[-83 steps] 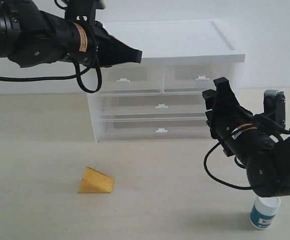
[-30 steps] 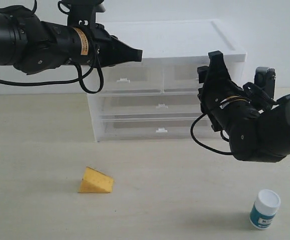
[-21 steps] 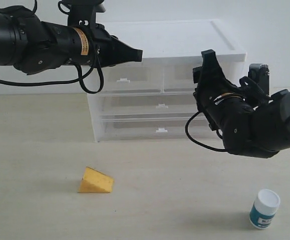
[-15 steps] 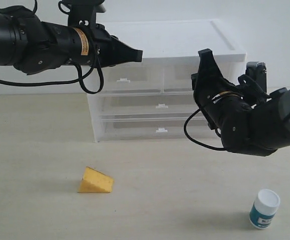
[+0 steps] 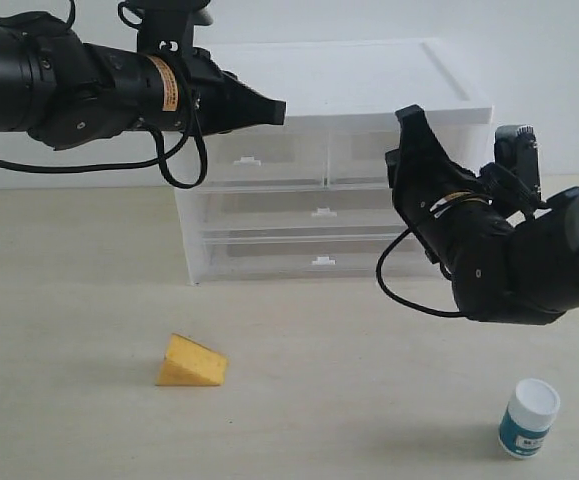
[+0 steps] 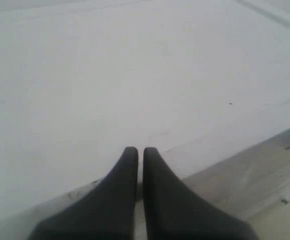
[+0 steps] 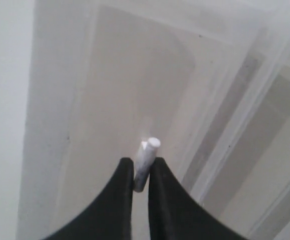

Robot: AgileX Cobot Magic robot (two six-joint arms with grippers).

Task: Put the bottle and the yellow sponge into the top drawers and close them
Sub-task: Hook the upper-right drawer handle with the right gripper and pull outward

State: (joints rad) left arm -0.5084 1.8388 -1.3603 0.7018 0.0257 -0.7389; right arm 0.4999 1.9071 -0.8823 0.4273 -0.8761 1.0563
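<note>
Two top drawers [image 5: 279,165], one bottle [image 5: 528,418], one yellow sponge [image 5: 191,363]. My right gripper [image 7: 140,166] pinches one white handle [image 7: 149,149]; left gripper [image 6: 136,152] closed tight, empty.

The top drawers [image 5: 274,160] are showing as translucent, faintly frosted clear plastic, under a lid [image 5: 369,85] that is looking opaque white, smooth and matt. The little handle [image 7: 150,145] is reading as smooth white plastic. The yellow sponge [image 5: 191,362] is looking like matt, fine-pored foam. The bottle [image 5: 527,418] is showing smooth white plastic with a slight sheen, wearing a dark teal label [image 5: 521,432]. The worktop [image 5: 69,300] is appearing as pale, matt wood grain. The left gripper [image 6: 135,150] and right gripper [image 7: 141,161] are looking like matt black plastic.
</note>
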